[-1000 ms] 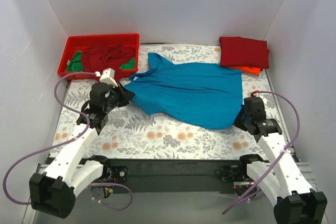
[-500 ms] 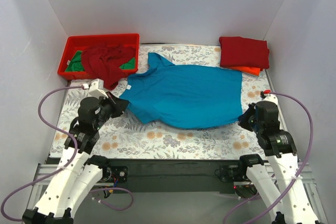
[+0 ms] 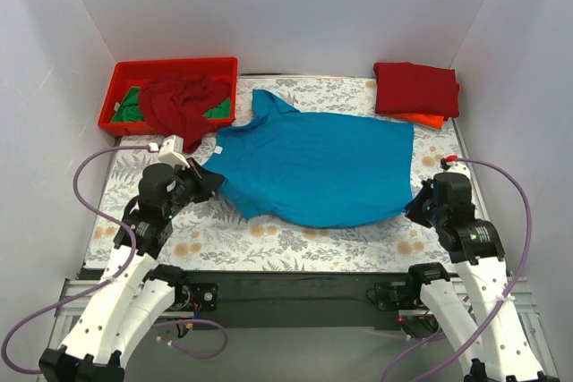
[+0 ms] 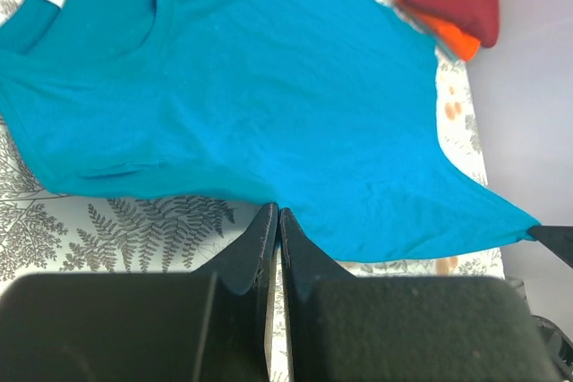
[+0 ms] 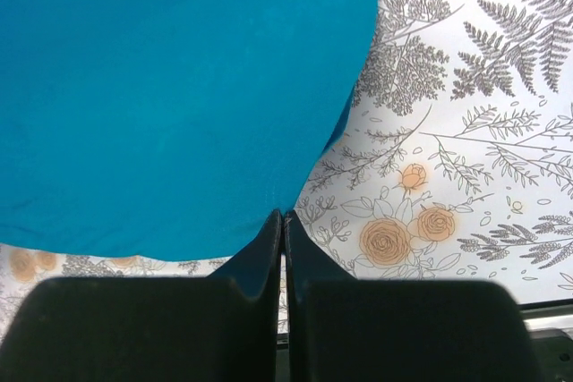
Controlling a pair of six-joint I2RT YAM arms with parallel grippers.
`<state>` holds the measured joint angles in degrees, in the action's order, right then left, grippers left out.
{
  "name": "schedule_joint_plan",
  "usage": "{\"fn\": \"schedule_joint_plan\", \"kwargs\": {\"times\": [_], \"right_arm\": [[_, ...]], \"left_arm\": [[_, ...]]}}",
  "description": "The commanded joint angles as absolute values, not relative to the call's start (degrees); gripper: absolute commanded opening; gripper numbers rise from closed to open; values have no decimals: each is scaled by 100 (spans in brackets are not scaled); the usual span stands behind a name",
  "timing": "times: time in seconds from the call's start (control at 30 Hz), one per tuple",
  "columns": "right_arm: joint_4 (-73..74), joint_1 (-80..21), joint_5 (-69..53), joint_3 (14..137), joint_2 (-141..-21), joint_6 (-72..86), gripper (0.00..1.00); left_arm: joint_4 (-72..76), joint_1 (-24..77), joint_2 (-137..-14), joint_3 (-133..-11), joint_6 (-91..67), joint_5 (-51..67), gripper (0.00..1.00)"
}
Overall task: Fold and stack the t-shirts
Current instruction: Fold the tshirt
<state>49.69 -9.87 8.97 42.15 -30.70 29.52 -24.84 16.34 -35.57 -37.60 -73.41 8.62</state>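
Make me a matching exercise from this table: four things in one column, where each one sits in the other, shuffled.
1. teal t-shirt
2. red tray
3. folded dark red t-shirt
4. orange t-shirt

A. far left corner
B. spread out mid-table
C. bottom of the far right stack
D. top of the far right stack

Pairs: 1-B, 2-A, 3-D, 4-C

Orange shirt [image 3: 428, 119] barely peeks out, with the folded red shirt [image 3: 416, 88] sitting on nearly all of it. In the tray [image 3: 175, 63], green shirt [image 3: 130, 106] shows only two scraps round the crumpled red shirt [image 3: 183, 100]. Teal shirt [image 4: 269, 87]: cut off by both wrist views' edges. Left gripper [image 4: 277, 214] and right gripper [image 5: 283, 216] are pinched together at its edge; the cloth between the fingers is out of sight.
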Motion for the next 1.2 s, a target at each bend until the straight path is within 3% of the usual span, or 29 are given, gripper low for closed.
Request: {"fn": "schedule_joint_plan", "kwargs": {"times": [0.0, 0.6, 1.17], "right_arm": [[4694, -1002, 914, 4149, -3383, 2865, 1], [3507, -1002, 1889, 4218, -5729, 2865, 1], [3437, -378, 2294, 5405, -7328, 2426, 1]], "left_arm": [[-2084, 1679, -3883, -3683, -7357, 1072, 0], [-888, 1775, -6433, -4605, -6891, 695, 0], [-747, 1775, -8498, -6275, -6557, 510, 0]]}}
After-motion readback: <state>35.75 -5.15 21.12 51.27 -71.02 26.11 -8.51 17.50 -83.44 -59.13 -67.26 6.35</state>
